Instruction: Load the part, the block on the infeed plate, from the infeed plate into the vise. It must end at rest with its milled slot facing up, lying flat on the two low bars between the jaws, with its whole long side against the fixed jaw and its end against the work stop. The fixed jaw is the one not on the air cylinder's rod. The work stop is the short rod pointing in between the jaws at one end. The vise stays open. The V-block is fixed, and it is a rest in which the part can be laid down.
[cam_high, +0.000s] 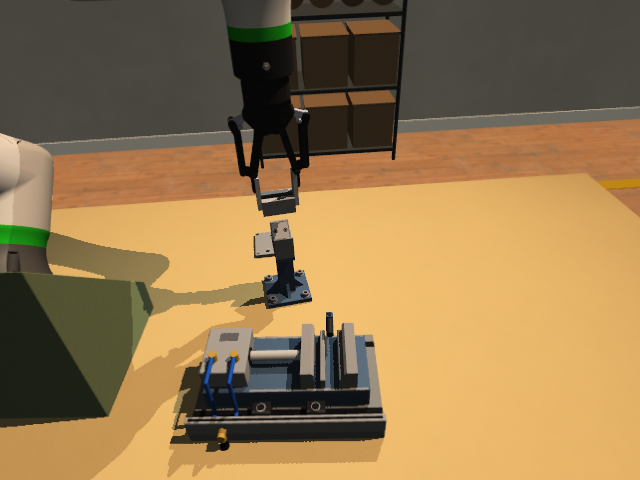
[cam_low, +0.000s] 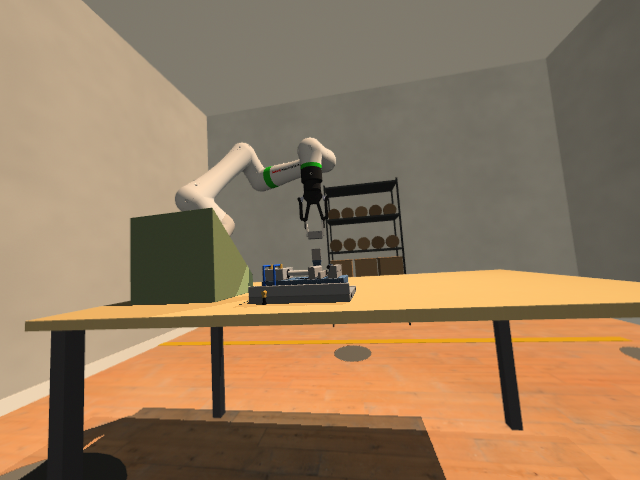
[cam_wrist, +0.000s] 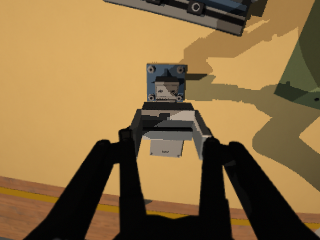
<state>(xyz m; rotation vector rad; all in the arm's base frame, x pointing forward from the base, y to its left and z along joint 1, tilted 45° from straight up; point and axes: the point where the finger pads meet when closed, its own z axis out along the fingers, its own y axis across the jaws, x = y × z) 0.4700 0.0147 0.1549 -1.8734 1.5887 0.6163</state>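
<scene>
My gripper (cam_high: 276, 196) is shut on the part (cam_high: 278, 203), a small grey block, and holds it in the air a little above the V-block (cam_high: 281, 231). The V-block sits on a dark post with a blue base (cam_high: 286, 290). The grey infeed plate (cam_high: 262, 244) stands empty just left of the post. In the wrist view the part (cam_wrist: 167, 125) spans between my fingers, with the V-block (cam_wrist: 166, 82) beyond it and the infeed plate (cam_wrist: 166, 147) below. The open vise (cam_high: 310, 361) is nearer the front. I cannot tell which way the slot faces.
In the vise, the moving jaw (cam_high: 308, 356) sits on the cylinder rod (cam_high: 273, 355), the fixed jaw (cam_high: 349, 356) is to its right, and the black work stop (cam_high: 328, 323) points in at the far end. A green pedestal (cam_high: 62, 346) stands left. Shelves (cam_high: 346, 77) stand behind the table.
</scene>
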